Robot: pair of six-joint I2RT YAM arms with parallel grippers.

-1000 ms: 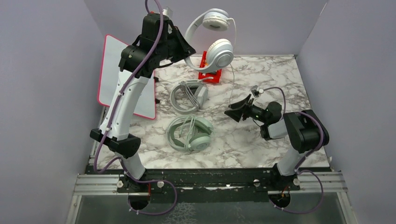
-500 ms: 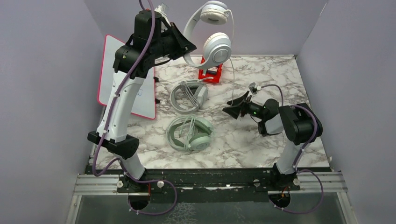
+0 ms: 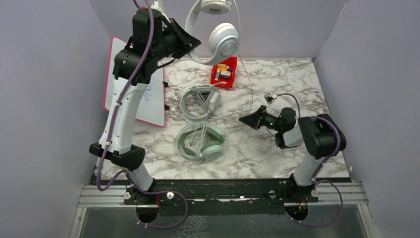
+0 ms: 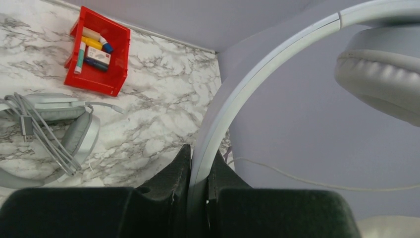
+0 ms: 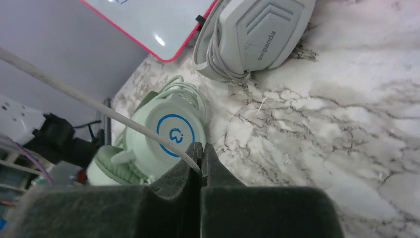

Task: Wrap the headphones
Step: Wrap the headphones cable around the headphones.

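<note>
My left gripper is raised high at the back and is shut on the headband of the white headphones. In the left wrist view the band runs up from between the jaws of the gripper. Their thin white cable hangs down to my right gripper, which is shut on it low over the table. The right wrist view shows the cable entering the closed jaws of that gripper. Mint-green headphones and grey-white headphones lie on the marble with cables bundled on them.
A red bin of small items stands at the back centre. A pink-edged whiteboard leans at the left. Purple walls close in three sides. The mint-green headphones lie just beyond my right fingertips.
The left arm has lifted the white headphones higher and leftward, uncovering the red bin. The right gripper, open before, has shut on the hanging cable.
</note>
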